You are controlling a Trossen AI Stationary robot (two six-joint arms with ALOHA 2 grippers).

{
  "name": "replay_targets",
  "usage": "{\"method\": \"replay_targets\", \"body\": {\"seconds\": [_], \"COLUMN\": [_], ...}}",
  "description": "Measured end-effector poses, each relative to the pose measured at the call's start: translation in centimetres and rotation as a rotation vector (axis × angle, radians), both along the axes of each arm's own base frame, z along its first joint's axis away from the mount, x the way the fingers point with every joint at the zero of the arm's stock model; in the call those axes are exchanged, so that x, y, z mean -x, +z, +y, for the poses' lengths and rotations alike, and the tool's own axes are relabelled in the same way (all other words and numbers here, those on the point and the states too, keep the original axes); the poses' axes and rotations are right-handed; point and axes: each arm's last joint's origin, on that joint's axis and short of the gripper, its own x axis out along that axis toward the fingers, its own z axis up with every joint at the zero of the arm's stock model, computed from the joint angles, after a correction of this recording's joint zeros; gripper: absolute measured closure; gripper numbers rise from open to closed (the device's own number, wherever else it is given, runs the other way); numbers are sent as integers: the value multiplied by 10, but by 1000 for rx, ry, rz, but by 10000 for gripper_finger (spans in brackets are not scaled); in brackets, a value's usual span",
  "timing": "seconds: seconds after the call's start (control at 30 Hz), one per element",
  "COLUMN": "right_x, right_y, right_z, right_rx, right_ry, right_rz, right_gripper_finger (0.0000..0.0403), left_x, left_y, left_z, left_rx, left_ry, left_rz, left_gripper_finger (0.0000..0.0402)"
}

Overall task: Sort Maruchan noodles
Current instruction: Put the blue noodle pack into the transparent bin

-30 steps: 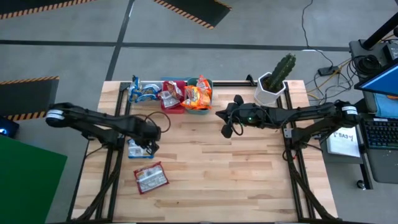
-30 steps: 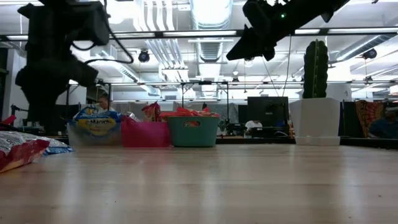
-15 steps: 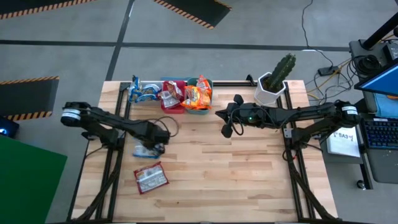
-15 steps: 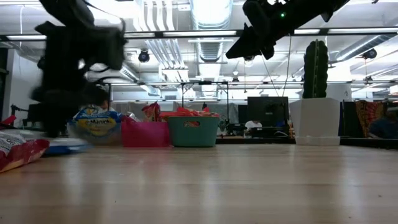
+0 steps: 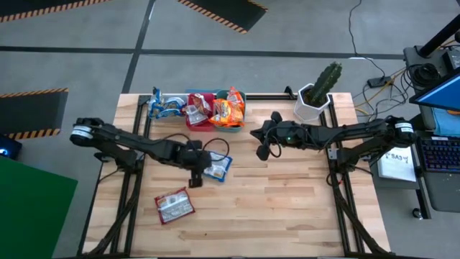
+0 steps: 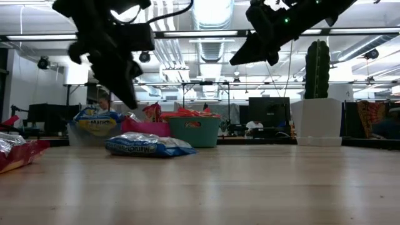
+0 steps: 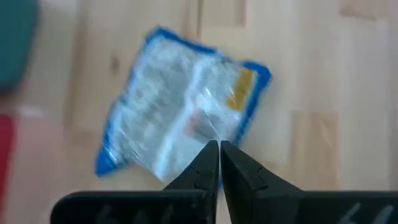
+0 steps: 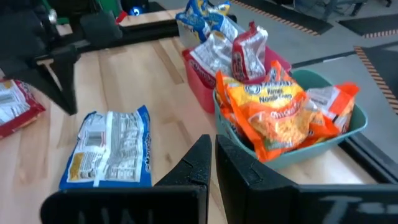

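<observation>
A blue Maruchan packet (image 5: 216,166) lies flat on the wood near the table's middle; it also shows in the low view (image 6: 147,145) and both wrist views (image 7: 180,124) (image 8: 109,155). My left gripper (image 5: 197,173) (image 6: 130,103) (image 7: 219,145) is shut and hangs just left of the packet, raised off it. A red packet (image 5: 175,206) lies nearer the front edge. My right gripper (image 5: 262,150) (image 8: 213,140) is shut and held high in front of the bins.
Along the far edge stand a clear bin (image 5: 164,106) with blue packets, a red bin (image 5: 198,112) with red packets and a teal bin (image 5: 230,114) with orange packets. A cactus in a white pot (image 5: 316,97) stands at the far right. Bare wood lies to the right and front.
My left gripper has swept from the table's left part toward the right and risen off the wood. The blue packet has slid with it along the table, from beside the red packet to near the table's middle, where it now lies free.
</observation>
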Motion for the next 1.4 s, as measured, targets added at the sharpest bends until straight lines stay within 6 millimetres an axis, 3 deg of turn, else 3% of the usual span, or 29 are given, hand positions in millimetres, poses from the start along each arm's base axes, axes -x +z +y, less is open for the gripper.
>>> {"method": "replay_targets", "body": {"seconds": [0.2,0.53,0.67,0.87,1.2,1.3,1.4], "right_x": [3,3,3,3,3,3,3], "right_y": [-9,-9,-9,-9,-9,-10,-10], "right_z": [0,0,0,0,0,0,0], "right_rx": [-32,-33,-39,-38,-37,-37,-37], "right_ry": [-15,-16,-19,-21,-22,-22,-22], "right_rz": [14,15,13,13,10,13,14], "right_gripper_finger": [390,390,390,390,390,390,390], "left_x": [-3,-1,4,8,-7,-9,-12], "left_y": [-11,-39,-49,-62,-85,-91,-94], "left_z": [0,-14,-12,-11,-14,-16,-18], "left_rx": [-57,-54,-56,-44,-52,-78,-118], "left_ry": [-31,-222,-205,-185,-168,-163,-161], "left_rz": [-26,-224,-234,-228,-152,-112,-82], "left_gripper_finger": [369,203,167,169,192,214,262]}}
